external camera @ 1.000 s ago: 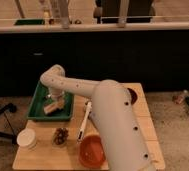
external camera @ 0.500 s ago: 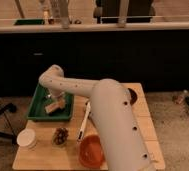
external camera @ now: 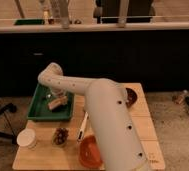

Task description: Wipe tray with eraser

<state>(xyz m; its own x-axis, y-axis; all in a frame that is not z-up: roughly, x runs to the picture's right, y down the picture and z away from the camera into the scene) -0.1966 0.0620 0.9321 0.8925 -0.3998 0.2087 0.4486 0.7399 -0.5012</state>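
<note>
Little has shifted since the earlier frames: the gripper (external camera: 56,96) hangs low inside the dark-green tray (external camera: 38,109) on the bench (external camera: 144,126), just over the tan eraser (external camera: 58,104). Whether it grips the eraser cannot be told. The wiping step seems to be in hand; next comes sweeping the eraser across the tray floor.

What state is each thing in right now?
gripper: down in the tray, at the eraser
eraser: in tray, under gripper
tray: flat on table
white cup: upright
orange bowl: upright, partly behind arm
white stick: lying on table, outside tray
</note>
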